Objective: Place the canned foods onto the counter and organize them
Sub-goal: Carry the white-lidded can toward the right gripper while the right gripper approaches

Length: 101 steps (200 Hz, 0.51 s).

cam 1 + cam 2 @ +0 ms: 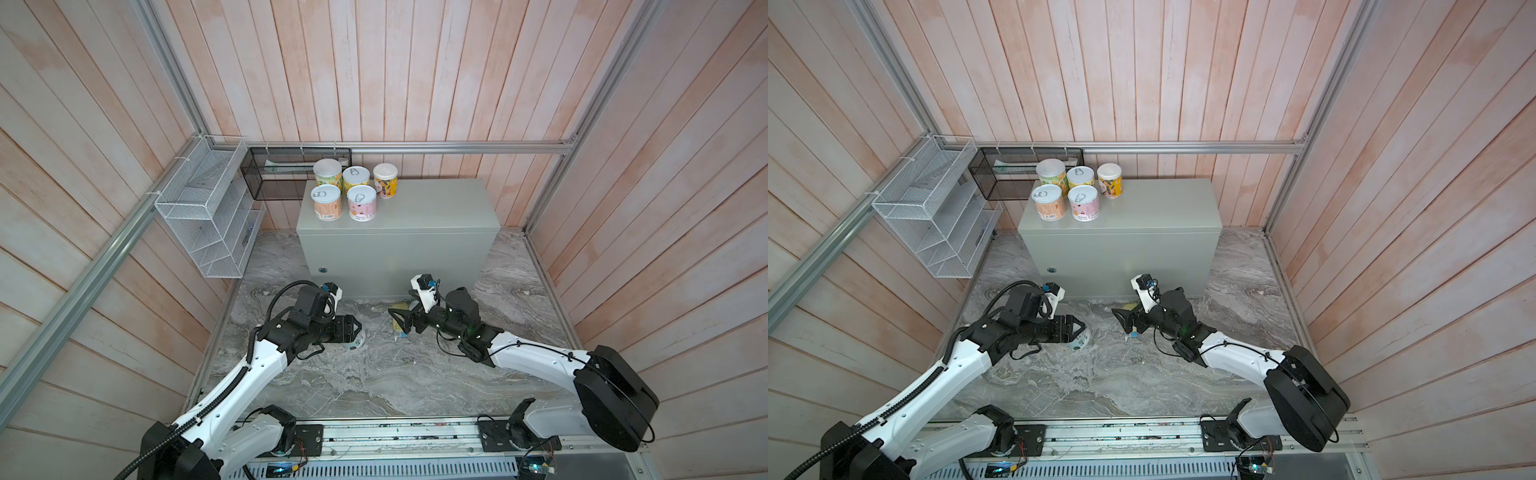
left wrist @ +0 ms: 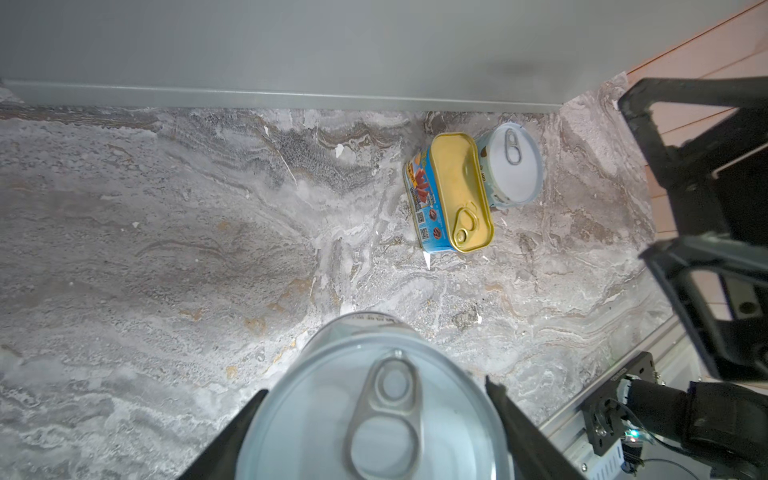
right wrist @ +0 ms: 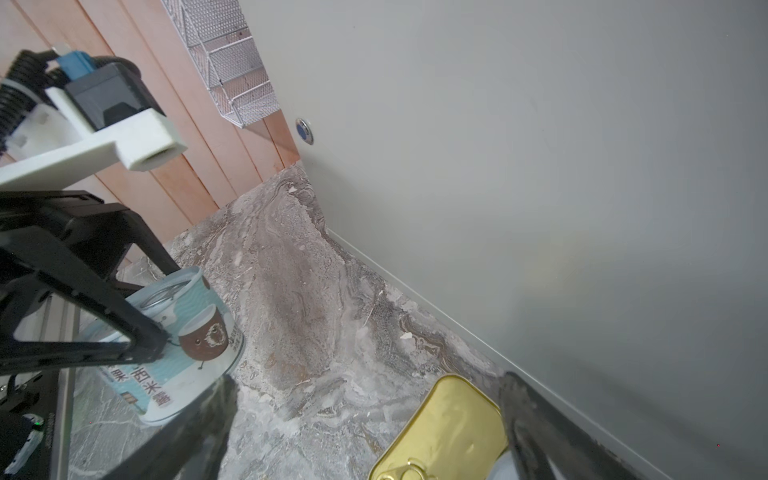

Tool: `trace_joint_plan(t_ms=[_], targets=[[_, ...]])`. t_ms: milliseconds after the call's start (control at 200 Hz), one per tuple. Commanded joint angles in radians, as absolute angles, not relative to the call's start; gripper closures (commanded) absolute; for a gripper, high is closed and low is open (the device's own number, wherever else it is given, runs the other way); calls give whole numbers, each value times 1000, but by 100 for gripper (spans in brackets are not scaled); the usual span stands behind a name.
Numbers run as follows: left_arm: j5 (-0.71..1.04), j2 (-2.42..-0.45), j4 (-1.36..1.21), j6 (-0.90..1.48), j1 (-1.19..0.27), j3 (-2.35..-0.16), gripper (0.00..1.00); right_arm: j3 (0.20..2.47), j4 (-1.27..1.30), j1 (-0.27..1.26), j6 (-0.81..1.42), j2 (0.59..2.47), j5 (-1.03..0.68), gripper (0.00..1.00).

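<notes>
Half-open left hand (image 1: 355, 328) clamps can (image 2: 370, 411); wide-open right hand (image 3: 368, 382) straddles tin (image 3: 449, 424).

Gold tin (image 3: 451, 424) partly beyond the frame's edge

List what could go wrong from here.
The right gripper hangs open over the gold tin, with a small can right beside it; closing could knock that can. The left gripper holds the blue can; five cans crowd one rear corner of the counter, so setting it there could topple one.
</notes>
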<state>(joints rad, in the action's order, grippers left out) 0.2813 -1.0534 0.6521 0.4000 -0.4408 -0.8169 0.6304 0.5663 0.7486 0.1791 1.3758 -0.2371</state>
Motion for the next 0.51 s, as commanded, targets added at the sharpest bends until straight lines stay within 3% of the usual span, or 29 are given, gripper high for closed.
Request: trace_joint_plan(t_ms=[0, 500], targets=[[354, -1039, 654, 384, -433, -856, 36, 660, 627, 768, 163, 1413, -321, 2], [421, -1055, 710, 391, -413, -931, 37, 695, 688, 846, 126, 1494, -448, 2]])
